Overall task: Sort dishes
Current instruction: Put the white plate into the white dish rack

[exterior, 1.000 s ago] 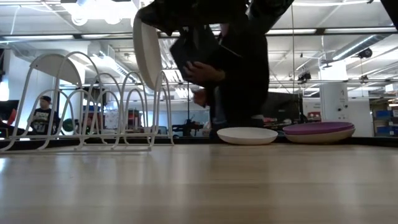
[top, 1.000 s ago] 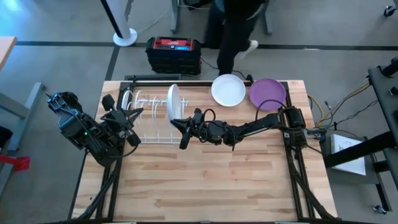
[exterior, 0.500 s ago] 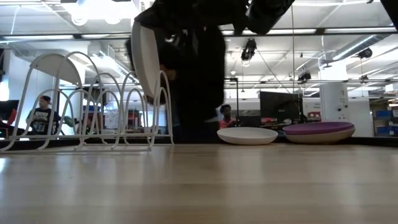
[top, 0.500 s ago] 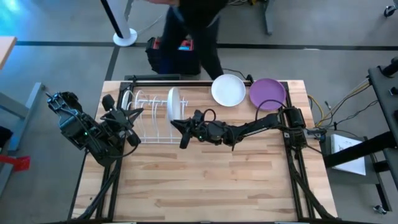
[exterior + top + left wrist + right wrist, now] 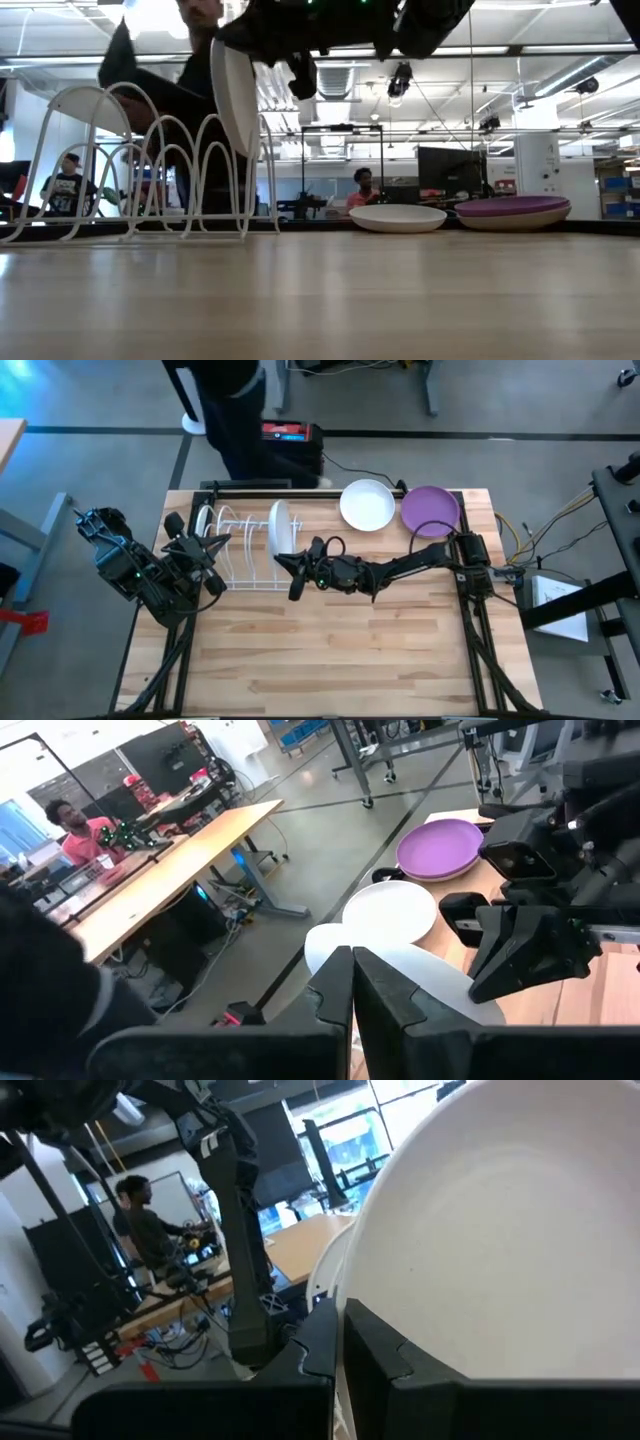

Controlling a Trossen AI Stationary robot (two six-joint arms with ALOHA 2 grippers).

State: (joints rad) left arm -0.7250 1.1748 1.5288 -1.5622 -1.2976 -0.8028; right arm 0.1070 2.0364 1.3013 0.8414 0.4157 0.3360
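Right pincer [image 5: 290, 572] sits just beside the upright white plate [image 5: 279, 526] in the wire rack [image 5: 235, 535]; can't tell if its fingers grip the rim. Left pincer [image 5: 200, 550] waits by the rack w/ fingers together. Plate looks stiff, smooth, slippery, breakable; best pinched at the rim. White dish [image 5: 367, 505] & purple dish [image 5: 430, 510] lie flat at the table [image 5: 350, 650] far edge.

white plate [image 5: 500, 1250], claw [image 5: 338, 1342] beside it

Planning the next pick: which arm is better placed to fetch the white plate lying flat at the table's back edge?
The right gripper: it sits by the rack, and its arm's base stands near the flat white plate. The left gripper waits on the rack's far side from that plate.
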